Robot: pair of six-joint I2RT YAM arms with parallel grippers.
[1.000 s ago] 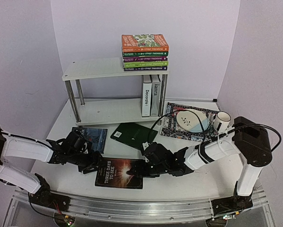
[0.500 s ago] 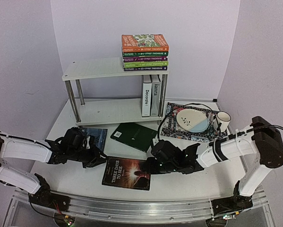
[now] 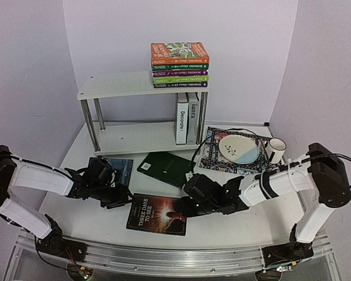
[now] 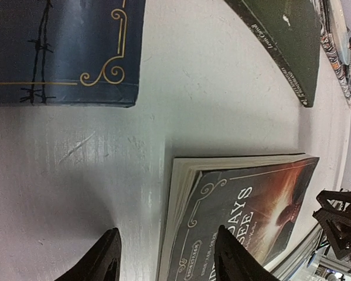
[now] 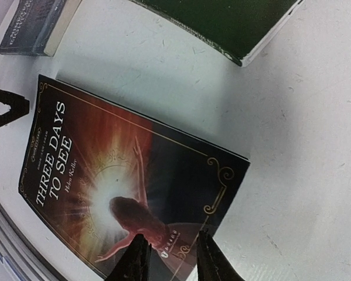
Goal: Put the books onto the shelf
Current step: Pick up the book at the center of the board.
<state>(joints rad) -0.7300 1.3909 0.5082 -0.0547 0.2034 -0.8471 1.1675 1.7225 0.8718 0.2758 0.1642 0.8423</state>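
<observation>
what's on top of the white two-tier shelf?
A flat stack of colourful paperbacks at the right end of the white shelf, orange-covered one uppermost. Lower books' covers are hidden; only spines show.

Three Days book (image 3: 156,214) slid rightward, right hand (image 3: 187,206) followed

Bright, even light, soft shadows beside the books (image 4: 251,205), slight blur.
</observation>
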